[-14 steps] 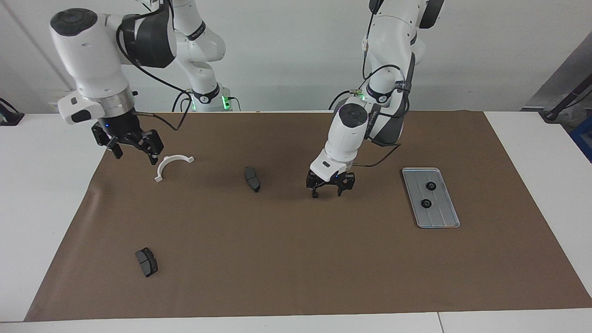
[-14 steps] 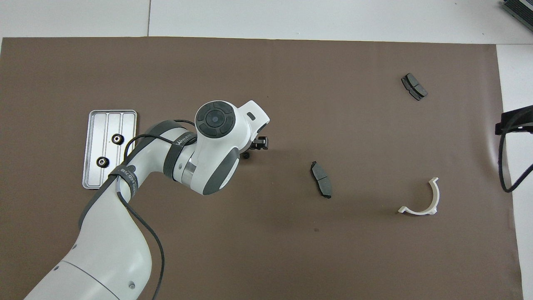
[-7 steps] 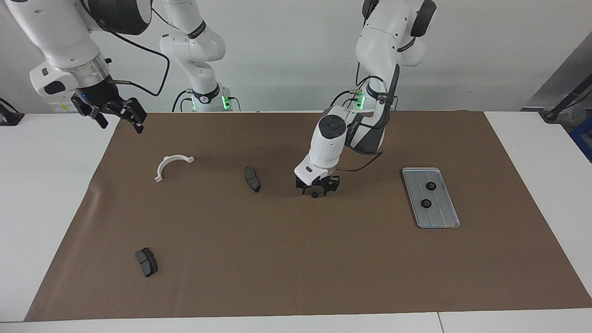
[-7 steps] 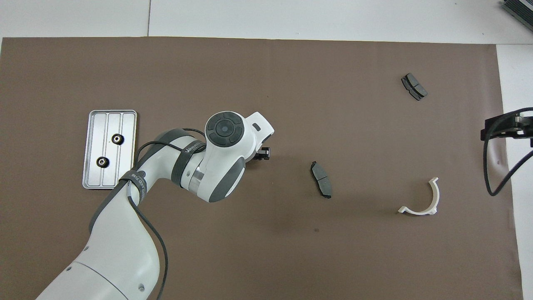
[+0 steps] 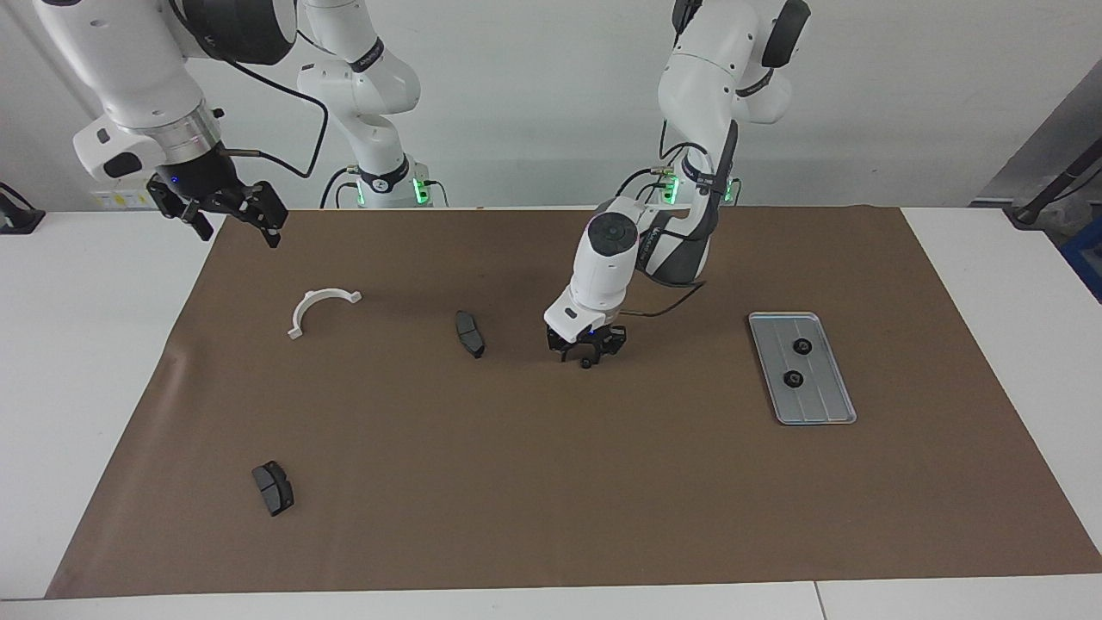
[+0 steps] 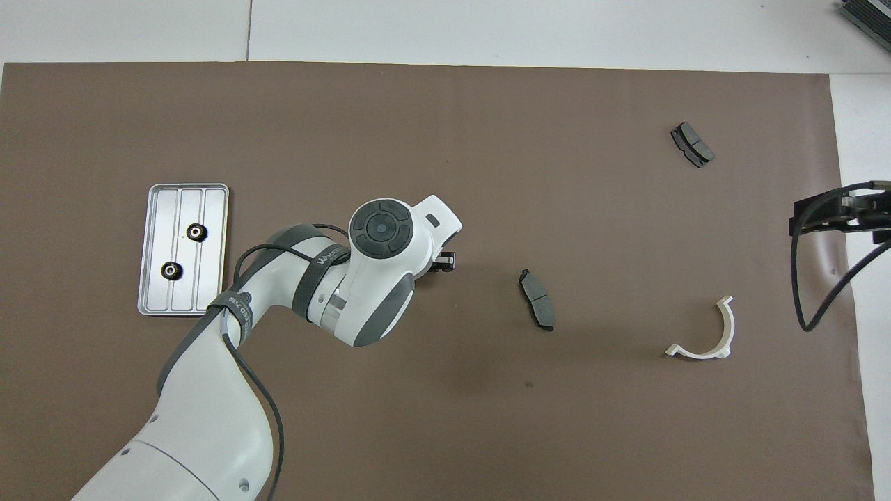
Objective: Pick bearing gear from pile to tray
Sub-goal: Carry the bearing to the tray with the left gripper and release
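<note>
A small black bearing gear (image 5: 585, 363) lies on the brown mat near the middle of the table. My left gripper (image 5: 588, 351) is down at the mat right over this gear. In the overhead view the left arm's hand hides the gear and only a black tip of the left gripper (image 6: 445, 261) shows. The silver tray (image 5: 826, 405) (image 6: 209, 209) lies toward the left arm's end of the table. It holds two black gears (image 5: 801, 346) (image 5: 791, 379). My right gripper (image 5: 239, 226) hangs open and empty over the mat's edge at the right arm's end.
The pile's other parts lie scattered on the mat. The white half-ring bracket (image 5: 314, 303) (image 6: 717, 341) lies under the right gripper's side. One brake pad (image 5: 469, 333) (image 6: 537, 309) lies beside the left gripper. The other brake pad (image 5: 273, 487) (image 6: 692, 144) lies farther from the robots.
My left gripper has come down onto the gear, shifting slightly toward the right arm's end. The right arm has barely moved and is still over the mat's edge.
</note>
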Action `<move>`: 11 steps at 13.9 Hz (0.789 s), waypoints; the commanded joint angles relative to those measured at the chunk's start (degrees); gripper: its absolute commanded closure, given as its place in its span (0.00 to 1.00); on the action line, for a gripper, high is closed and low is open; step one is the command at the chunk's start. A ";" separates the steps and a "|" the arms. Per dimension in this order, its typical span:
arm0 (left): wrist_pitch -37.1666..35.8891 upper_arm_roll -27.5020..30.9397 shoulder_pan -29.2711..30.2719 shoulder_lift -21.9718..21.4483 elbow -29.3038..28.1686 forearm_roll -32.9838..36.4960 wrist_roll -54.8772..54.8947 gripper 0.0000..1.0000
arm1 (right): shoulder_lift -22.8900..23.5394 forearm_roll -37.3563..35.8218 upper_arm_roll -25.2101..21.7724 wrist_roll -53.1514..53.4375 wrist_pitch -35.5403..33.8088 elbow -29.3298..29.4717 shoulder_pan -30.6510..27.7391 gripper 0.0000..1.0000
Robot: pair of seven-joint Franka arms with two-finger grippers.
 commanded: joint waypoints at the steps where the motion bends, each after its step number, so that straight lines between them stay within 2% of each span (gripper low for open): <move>1: 0.98 0.87 -0.91 -1.55 -2.10 0.32 -0.85 0.49 | -0.82 -0.82 0.38 -2.19 -0.07 -1.02 -0.25 0.00; 5: 0.71 0.87 -0.82 -1.55 -2.10 0.32 -0.77 0.71 | -0.82 -0.83 0.38 -2.19 0.28 -1.02 -0.17 0.00; 11: 0.45 0.87 -0.65 -1.55 -2.01 0.32 -0.68 1.00 | -1.00 -0.74 0.46 -1.84 0.19 -1.20 -0.17 0.00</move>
